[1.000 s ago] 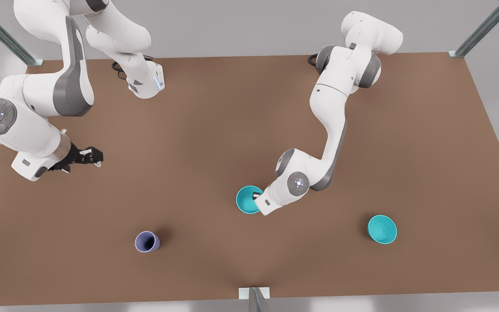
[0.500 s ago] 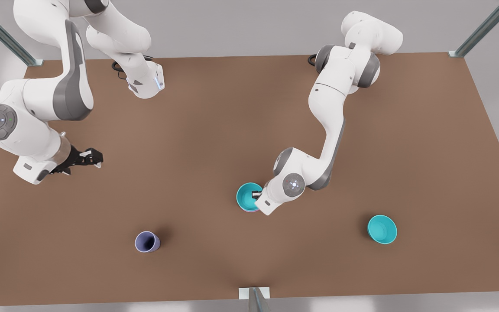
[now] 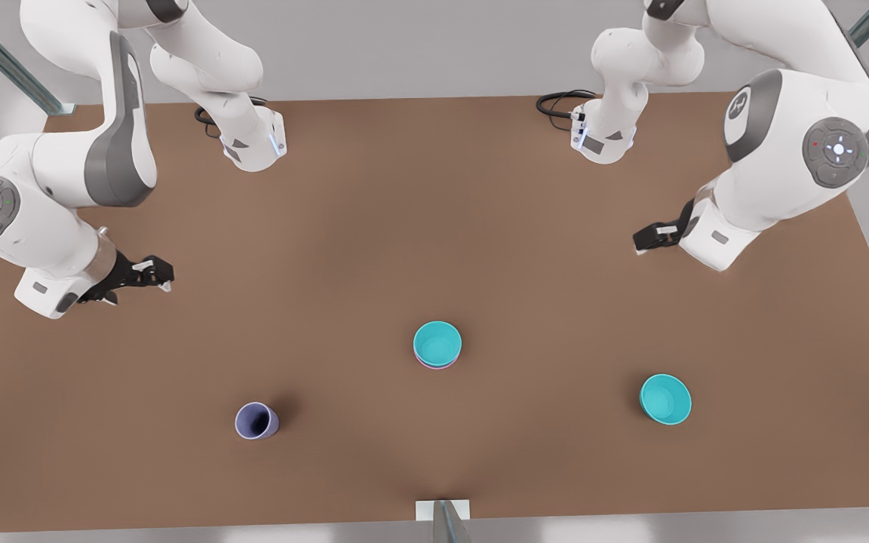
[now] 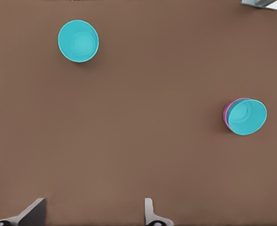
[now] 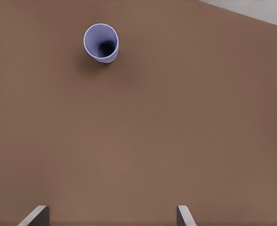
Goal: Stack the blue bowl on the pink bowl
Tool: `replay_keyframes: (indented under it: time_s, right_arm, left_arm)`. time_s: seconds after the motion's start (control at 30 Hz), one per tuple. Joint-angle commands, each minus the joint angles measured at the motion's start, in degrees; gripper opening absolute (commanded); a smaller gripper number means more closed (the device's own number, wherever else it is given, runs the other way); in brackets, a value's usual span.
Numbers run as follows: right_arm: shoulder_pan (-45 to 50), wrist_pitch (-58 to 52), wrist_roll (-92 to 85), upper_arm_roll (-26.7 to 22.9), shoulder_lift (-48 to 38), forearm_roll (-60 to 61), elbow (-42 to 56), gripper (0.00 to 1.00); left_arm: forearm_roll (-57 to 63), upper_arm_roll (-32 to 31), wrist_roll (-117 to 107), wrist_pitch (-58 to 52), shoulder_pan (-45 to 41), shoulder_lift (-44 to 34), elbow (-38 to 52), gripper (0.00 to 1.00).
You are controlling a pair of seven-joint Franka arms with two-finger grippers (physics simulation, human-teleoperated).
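The blue bowl (image 3: 437, 342) sits nested in the pink bowl (image 3: 435, 366) near the table's middle, with a thin pink rim showing below it. In the left wrist view the blue bowl (image 4: 247, 117) covers most of the pink bowl (image 4: 227, 110). My left gripper (image 3: 642, 241) hangs open at the front view's right, far from the stack, with nothing between its fingers (image 4: 150, 214). At the front view's left my right gripper (image 3: 159, 275) waits, open and holding nothing, its fingertips (image 5: 183, 214) spread wide.
A second teal bowl (image 3: 664, 398) stands alone toward the front right, and it also appears in the left wrist view (image 4: 78, 40). A lavender cup (image 3: 256, 420) stands at the front left, seen below my right wrist (image 5: 101, 42). Both arm bases stand along the brown table's (image 3: 434, 188) back edge.
My left gripper has let go of the blue bowl and drawn back up to the front view's right. The bowl now rests in the pink one. The right arm barely shifted.
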Motion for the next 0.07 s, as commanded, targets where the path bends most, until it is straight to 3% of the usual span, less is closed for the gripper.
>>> replay_keyframes:
  time_s: [0.0, 0.03]
  right_arm:
    - [0.02, 0.02, -1.29, 0.02, -0.08, 0.06, 0.03, 1.0]
    - [0.02, 0.02, -1.29, 0.02, -0.08, 0.15, -0.06, 1.0]
  left_arm:
    - [4.1, -0.7, 12.11, -3.02, 0.8, -0.55, -0.02, 1.0]
    - [3.92, 0.35, 12.11, -3.02, 1.59, -0.55, 0.33, 1.0]
